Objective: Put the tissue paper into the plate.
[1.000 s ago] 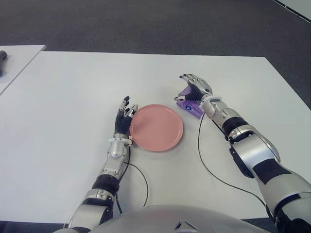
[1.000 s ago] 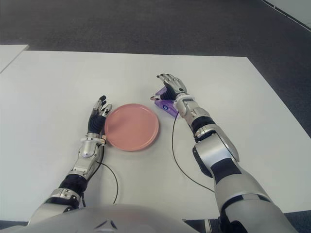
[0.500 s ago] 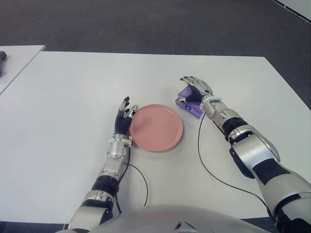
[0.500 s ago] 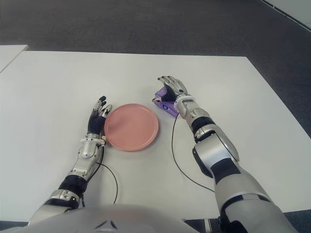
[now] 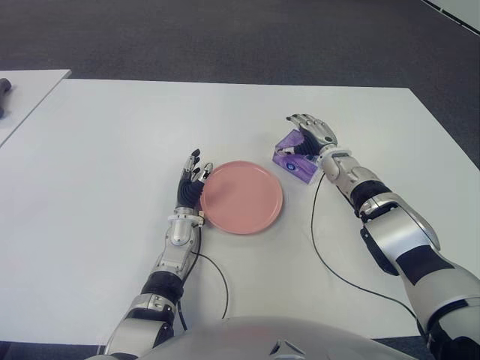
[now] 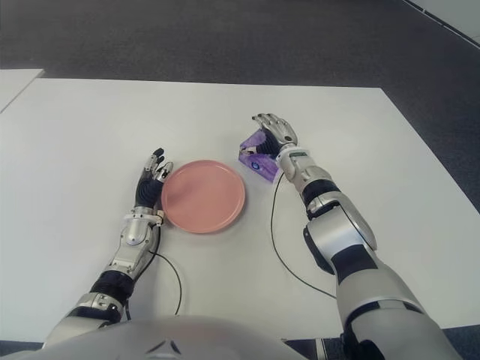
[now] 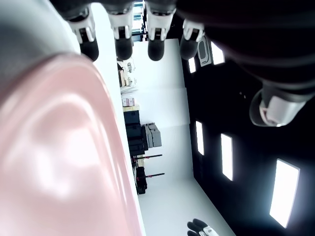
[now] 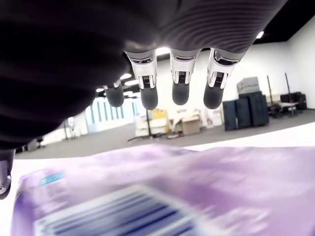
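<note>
A purple tissue pack [image 5: 291,159] lies on the white table [image 5: 112,150], just right of the pink plate [image 5: 241,196]. My right hand [image 5: 313,135] arches over the pack's far right side with its fingers spread. In the right wrist view the fingertips [image 8: 180,93] hang above the purple wrapper [image 8: 147,196] without closing on it. Whether the palm touches the pack is unclear. My left hand [image 5: 191,180] is at the plate's left rim with straight fingers and holds nothing. The plate has nothing on it.
A black cable [image 5: 319,255] runs across the table from my right wrist toward the near edge, and another [image 5: 221,281] loops by my left forearm. A second white table [image 5: 22,90] with a dark object [image 5: 4,86] stands at far left. Dark carpet lies beyond.
My right hand has shifted a little to the right, so more of the purple pack shows. The left hand and plate have not moved.
</note>
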